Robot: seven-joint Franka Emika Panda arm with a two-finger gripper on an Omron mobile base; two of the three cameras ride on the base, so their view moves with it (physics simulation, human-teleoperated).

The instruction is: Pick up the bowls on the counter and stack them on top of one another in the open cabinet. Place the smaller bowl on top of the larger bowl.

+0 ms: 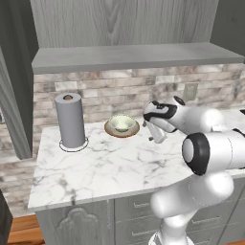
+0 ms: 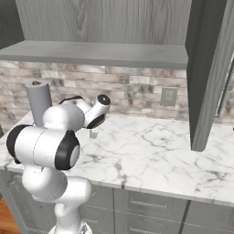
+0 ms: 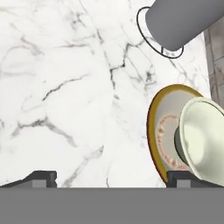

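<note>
The larger bowl (image 1: 111, 129), wide with a tan-brown rim, rests on the marble counter (image 1: 105, 167) near the brick wall. The smaller bowl (image 1: 122, 123), pale cream-green, sits inside it. In the hand view, the larger bowl (image 3: 159, 131) and the smaller bowl (image 3: 203, 140) lie at the right. My gripper (image 1: 155, 137) hovers just right of the bowls, low over the counter. Its jaws are open, with bare marble between the fingertips (image 3: 42, 177). The right tip is close to the brown rim. The open cabinet (image 1: 139, 56) is above, its shelf board bare.
A grey paper-towel cylinder (image 1: 70, 120) stands left of the bowls on a round base. An open cabinet door (image 2: 205, 77) hangs down at the right side, another door (image 1: 12, 95) at the left. Drawer fronts (image 2: 151, 203) run below the counter edge.
</note>
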